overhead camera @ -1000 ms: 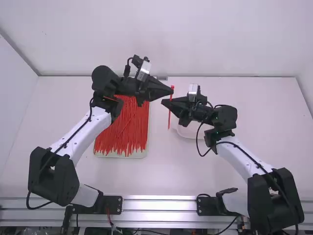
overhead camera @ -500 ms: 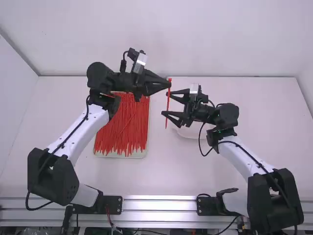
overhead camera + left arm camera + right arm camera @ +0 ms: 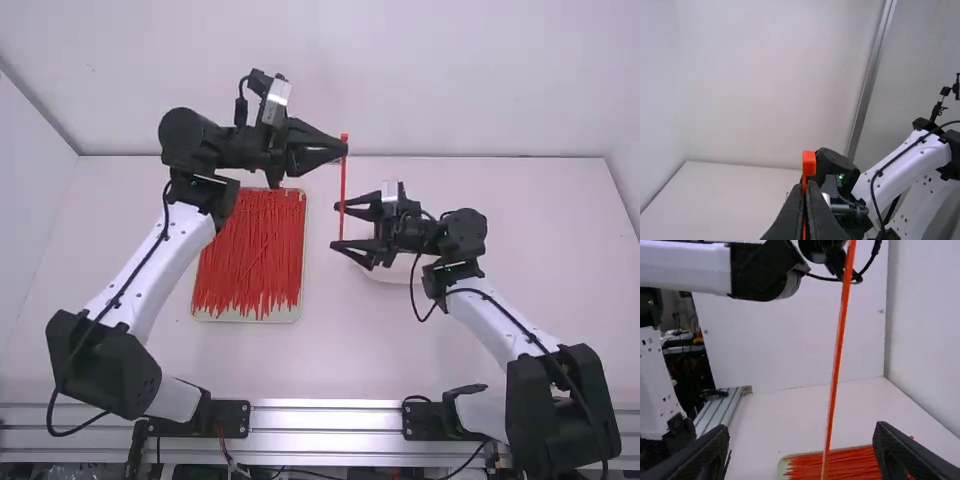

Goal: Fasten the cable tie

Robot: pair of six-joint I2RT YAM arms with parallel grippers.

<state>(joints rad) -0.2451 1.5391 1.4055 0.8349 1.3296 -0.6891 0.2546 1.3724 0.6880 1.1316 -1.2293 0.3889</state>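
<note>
- Left hand [image 3: 343, 152]: raised above the far side of the table [image 3: 560, 220], fingers pressed together on the cable tie [image 3: 342, 190] just below its head. In the left wrist view the hand [image 3: 804, 186] is clamped on the strap, and the tie's square head [image 3: 809, 161] stands clear above the fingertips.
- Cable tie: a single red strap hanging straight down from the left hand, head uppermost, with its free tail in the air above the table.
- Right hand [image 3: 340, 228]: spread wide, holding nothing, level with the tie's lower end. In the right wrist view the strap [image 3: 837, 365] passes between the two fingers [image 3: 695, 452] and is apart from both.
- Tray [image 3: 245, 317]: flat on the table below the left arm, carrying a heap of spare red ties [image 3: 252, 250].
- A pale, shallow dish [image 3: 385, 270] lies under the right arm's wrist.
</note>
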